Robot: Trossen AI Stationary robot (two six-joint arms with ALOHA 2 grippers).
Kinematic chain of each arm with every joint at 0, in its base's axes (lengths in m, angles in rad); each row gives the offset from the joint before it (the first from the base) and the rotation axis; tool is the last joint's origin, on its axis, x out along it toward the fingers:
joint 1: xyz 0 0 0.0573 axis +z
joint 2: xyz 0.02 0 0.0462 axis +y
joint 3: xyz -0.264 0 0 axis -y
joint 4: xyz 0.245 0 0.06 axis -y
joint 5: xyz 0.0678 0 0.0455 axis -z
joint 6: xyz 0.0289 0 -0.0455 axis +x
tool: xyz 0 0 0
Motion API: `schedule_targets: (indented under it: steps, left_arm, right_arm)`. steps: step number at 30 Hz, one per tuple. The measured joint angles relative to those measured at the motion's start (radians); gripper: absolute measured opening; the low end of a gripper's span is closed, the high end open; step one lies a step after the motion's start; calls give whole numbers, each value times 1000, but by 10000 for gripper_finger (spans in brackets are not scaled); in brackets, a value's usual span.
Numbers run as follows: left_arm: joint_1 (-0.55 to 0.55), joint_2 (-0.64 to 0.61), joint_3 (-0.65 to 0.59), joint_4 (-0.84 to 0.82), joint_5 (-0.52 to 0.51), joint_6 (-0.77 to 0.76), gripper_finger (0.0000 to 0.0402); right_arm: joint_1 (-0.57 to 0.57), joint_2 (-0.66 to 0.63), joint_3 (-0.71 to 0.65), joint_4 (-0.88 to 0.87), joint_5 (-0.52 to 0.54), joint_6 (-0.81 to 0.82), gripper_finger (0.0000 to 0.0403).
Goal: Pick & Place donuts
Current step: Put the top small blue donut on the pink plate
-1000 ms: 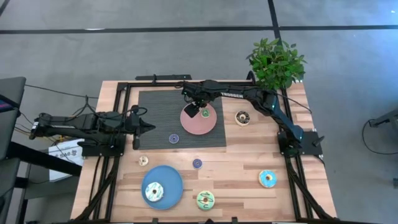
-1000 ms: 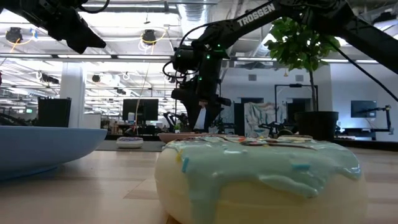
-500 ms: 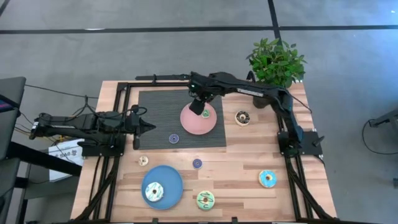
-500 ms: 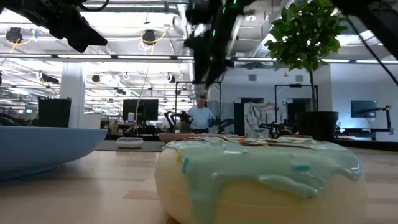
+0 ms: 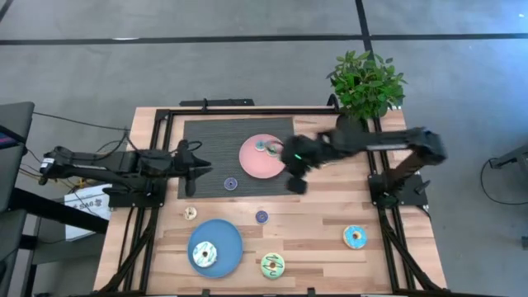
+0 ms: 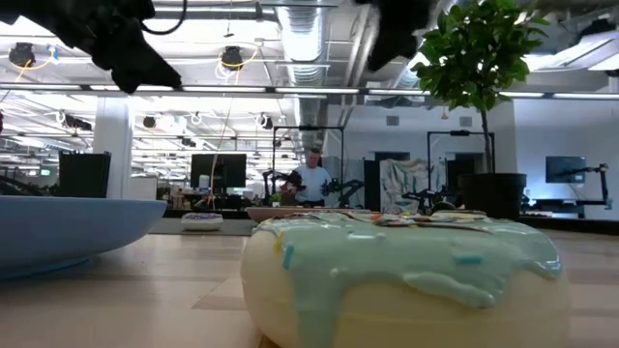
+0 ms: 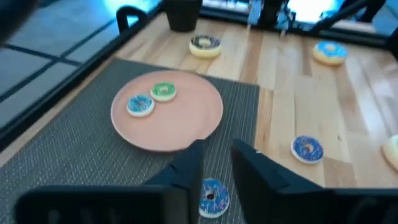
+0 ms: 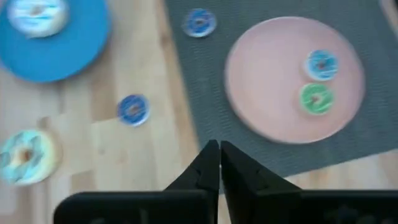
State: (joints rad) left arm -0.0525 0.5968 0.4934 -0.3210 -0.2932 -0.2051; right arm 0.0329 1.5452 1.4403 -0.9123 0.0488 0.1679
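A pink plate on the dark mat carries two small donuts, one blue and one green. My right gripper hovers shut just off the plate's near right side, over the mat's edge, touching nothing. My left gripper reaches in from the left above the mat, its fingers a little apart. A small blue donut lies on the mat below them, untouched. More donuts rest on the wood: small blue, small cream, green, light blue, brown.
A blue plate at the near left holds a white-and-blue donut. A potted plant stands at the far right corner. A black frame borders the table. In the low view a pale iced donut fills the foreground.
My right gripper has risen from over the pink plate and swung toward the table's right and near side, leaving the blue and green donuts lying on the plate. My left gripper has edged right, toward the small blue donut on the mat.
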Motion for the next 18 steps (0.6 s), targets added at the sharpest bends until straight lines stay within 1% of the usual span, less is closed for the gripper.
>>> schedule_targets:
  steps: [5, 7, 9, 11, 13, 15, 18]
  left_arm:
    - [0, 81, 0, 33, -1, -9, 170]
    - [0, 107, 0, 58, -6, 3, 199]
    - [0, 132, 0, 77, -8, 13, 221]
    - [0, 158, 0, 86, -9, 1, 235]
    - [0, 190, 0, 96, -15, -39, 239]
    - [0, 234, 12, 86, -18, -69, 239]
    - [0, 322, 64, 38, -25, -113, 236]
  right_arm:
    - [88, -235, -314, 174, 1, 156, 11]
    - [117, -306, -406, 162, 2, 187, 5]
    - [143, -354, -479, 106, 1, 208, 2]
    - [168, -377, -525, 91, -5, 322, 3]
    - [193, -395, -572, 84, -5, 394, 5]
    - [226, -401, -613, 105, -2, 415, 3]
    - [270, -400, -654, 130, 2, 438, 1]
